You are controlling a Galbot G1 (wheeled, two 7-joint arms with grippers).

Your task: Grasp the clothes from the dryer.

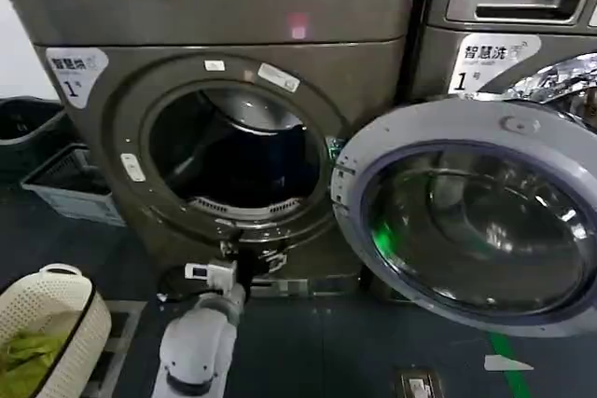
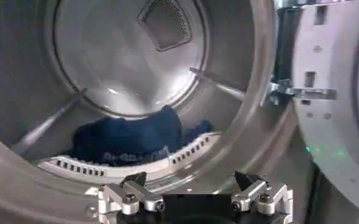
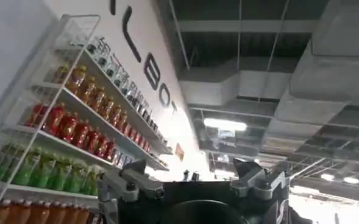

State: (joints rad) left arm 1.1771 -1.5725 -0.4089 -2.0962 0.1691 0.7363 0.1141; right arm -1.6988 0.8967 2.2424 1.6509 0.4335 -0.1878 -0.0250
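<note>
The dryer (image 1: 224,6) is a big bronze-grey front-loader with a "1" sticker and a red light. Its grey-rimmed glass door (image 1: 448,123) is swung open to the right. The clothes (image 2: 127,140), a small dark navy bundle, lie on the drum floor just behind the perforated lip, and they show as a dark blue patch (image 1: 275,160) in the head view. My left gripper (image 2: 191,179) is open and empty, held just outside the lower rim of the porthole and facing in; from the head it sits below the opening (image 1: 238,256). My right gripper (image 3: 190,165) is open, aimed up at a ceiling.
A white woven basket (image 1: 51,300) holding yellow-green cloth stands at the lower left. Dark crates (image 1: 70,179) sit left of the dryer. A second machine (image 1: 513,6) stands on the right, behind the open door. A shelf of bottles (image 3: 63,122) appears in the right wrist view.
</note>
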